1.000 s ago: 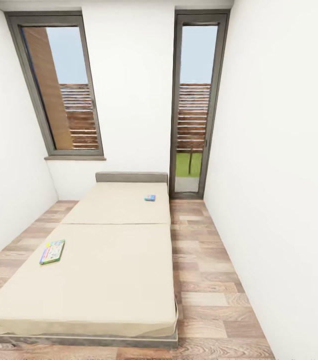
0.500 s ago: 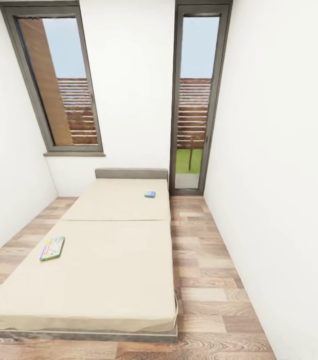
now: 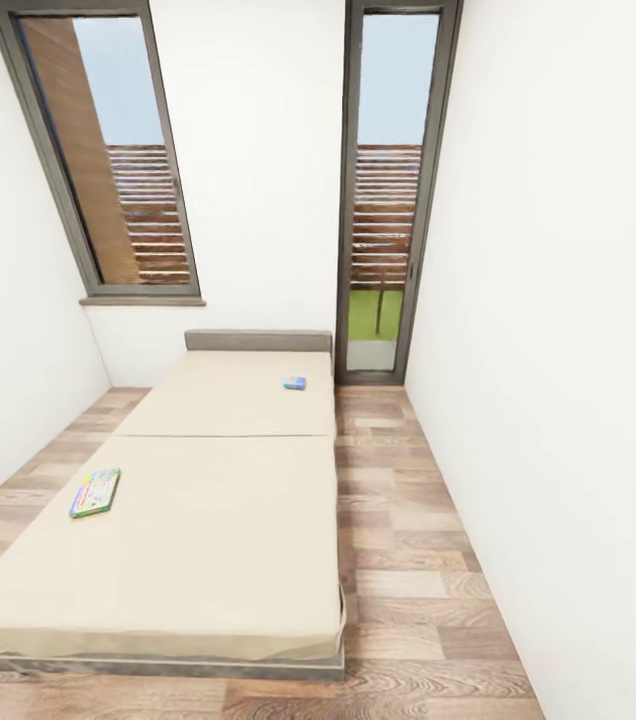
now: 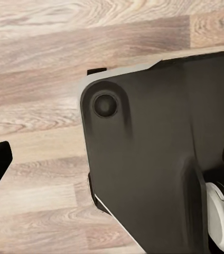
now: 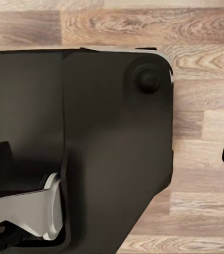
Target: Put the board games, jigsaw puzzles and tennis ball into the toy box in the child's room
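While I face the bed (image 3: 208, 540), both pincers hang low; I cannot tell their state.
Two board games (image 3: 95, 492) lie there awaiting collection.

Room evenly and brightly lit — daylight admitted through window (image 3: 108, 150) and glass door (image 3: 390, 190); shadows barely cast; slight softness and wide-angle stretch seen at edges.
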Tool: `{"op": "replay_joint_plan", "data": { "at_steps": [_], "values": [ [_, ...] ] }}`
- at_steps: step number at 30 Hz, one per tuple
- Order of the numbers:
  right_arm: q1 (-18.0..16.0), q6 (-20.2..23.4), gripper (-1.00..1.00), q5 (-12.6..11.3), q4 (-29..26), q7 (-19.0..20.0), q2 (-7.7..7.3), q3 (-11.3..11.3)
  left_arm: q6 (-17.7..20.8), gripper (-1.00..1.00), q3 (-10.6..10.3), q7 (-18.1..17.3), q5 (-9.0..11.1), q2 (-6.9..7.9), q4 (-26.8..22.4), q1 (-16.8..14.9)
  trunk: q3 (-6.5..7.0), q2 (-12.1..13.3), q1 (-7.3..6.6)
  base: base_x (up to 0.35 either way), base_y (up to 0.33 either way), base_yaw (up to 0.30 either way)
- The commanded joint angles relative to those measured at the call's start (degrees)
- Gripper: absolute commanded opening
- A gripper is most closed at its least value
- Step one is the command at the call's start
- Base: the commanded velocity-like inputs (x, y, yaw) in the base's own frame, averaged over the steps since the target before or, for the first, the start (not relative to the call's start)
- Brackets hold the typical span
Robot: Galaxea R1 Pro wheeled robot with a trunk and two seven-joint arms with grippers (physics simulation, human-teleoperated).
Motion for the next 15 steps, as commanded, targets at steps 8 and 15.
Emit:
{"op": "replay_joint_plan", "data": {
  "at_steps": [8,15],
  "values": [
    [-0.01,-1.77,1.0,-0.09,-0.03,-0.02,0.08,-0.04,-0.6,1.0,-0.09,0.01,-0.42,0.03,0.03,-0.04,-0.34,-0.11,0.04,0.051,-0.137,0.0],
    [-0.01,-1.99,1.0,-0.03,-0.03,-0.09,0.09,0.06,-0.76,1.0,-0.1,0.03,-0.44,0.03,0.03,-0.04,-0.37,-0.11,0.04,0.007,-0.214,0.003]
  ]
}}
